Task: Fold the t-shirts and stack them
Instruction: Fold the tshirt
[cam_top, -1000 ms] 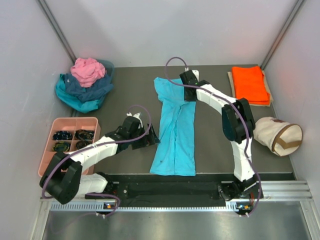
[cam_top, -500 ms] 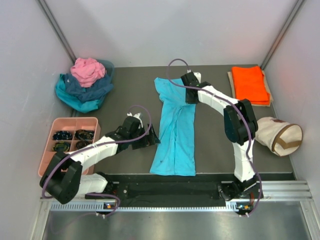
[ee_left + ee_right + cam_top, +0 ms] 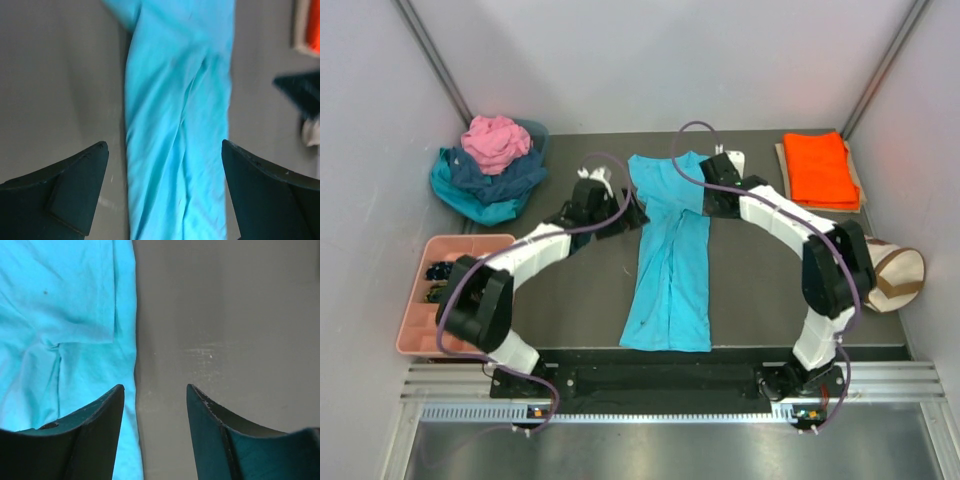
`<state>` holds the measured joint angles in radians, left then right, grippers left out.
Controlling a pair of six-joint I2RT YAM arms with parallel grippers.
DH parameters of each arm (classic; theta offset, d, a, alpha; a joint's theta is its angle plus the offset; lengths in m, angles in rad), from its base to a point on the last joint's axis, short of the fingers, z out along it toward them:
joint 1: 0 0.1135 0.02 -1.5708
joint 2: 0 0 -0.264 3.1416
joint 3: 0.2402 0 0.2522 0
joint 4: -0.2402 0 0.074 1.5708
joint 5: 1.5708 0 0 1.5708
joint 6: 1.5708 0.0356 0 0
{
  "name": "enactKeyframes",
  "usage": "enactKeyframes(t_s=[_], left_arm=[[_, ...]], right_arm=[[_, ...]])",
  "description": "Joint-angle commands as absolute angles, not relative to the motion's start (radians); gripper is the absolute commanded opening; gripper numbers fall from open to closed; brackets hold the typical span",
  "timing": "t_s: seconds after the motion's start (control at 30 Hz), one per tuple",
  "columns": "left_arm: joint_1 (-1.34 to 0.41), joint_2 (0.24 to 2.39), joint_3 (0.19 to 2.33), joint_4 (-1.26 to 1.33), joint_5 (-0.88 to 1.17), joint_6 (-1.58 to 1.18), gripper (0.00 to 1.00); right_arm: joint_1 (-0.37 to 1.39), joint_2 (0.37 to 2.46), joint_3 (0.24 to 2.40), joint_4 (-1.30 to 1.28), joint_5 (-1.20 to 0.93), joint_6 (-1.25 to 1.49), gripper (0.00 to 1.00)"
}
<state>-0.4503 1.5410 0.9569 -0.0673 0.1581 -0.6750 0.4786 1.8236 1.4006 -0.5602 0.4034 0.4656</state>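
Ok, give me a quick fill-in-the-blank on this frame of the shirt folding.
The t-shirt laid out lengthwise is ____.
The folded orange t-shirt sits in the far ____ corner of the table.
Topping the crumpled pile is a ____ shirt.
The left gripper and right gripper are both ____, holding nothing.
Missing: turquoise; right; pink; open.

Five t-shirts are in view: one turquoise t-shirt (image 3: 670, 260), one orange t-shirt (image 3: 818, 168), one pink t-shirt (image 3: 495, 140), one navy t-shirt (image 3: 498, 178) and one teal t-shirt (image 3: 470, 203). There is one cream bag (image 3: 895, 275), one tan sheet (image 3: 782, 160) and one pink tray (image 3: 420, 335); the dark items in it are too hidden to count. There are two arms, the left arm (image 3: 535, 250) and the right arm (image 3: 780, 220), and two grippers, the left gripper (image 3: 164, 144) and the right gripper (image 3: 155, 387).
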Motion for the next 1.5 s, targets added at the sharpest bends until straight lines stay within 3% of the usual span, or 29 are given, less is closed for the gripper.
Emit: enactKeyframes(t_s=[0.0, 0.6, 0.93, 1.23, 1.47], left_arm=[[-0.365, 1.711, 1.199, 0.066, 0.254, -0.634, 0.99], [-0.192, 2.344, 1.813, 0.089, 0.475, -0.571, 0.99], [-0.186, 2.453, 1.874, 0.089, 0.506, -0.592, 0.99], [-0.186, 2.488, 1.861, 0.109, 0.541, -0.617, 0.98], [-0.184, 2.496, 1.836, 0.121, 0.549, -0.621, 0.89]], right_arm=[[0.425, 1.678, 1.333, -0.430, 0.382, 0.482, 0.53], [0.144, 2.169, 1.802, -0.299, -0.178, 0.528, 0.54], [0.091, 2.312, 1.868, -0.206, -0.397, 0.667, 0.54], [0.074, 2.401, 1.939, -0.187, -0.462, 0.739, 0.54], [0.071, 2.476, 2.032, -0.202, -0.492, 0.770, 0.54]])
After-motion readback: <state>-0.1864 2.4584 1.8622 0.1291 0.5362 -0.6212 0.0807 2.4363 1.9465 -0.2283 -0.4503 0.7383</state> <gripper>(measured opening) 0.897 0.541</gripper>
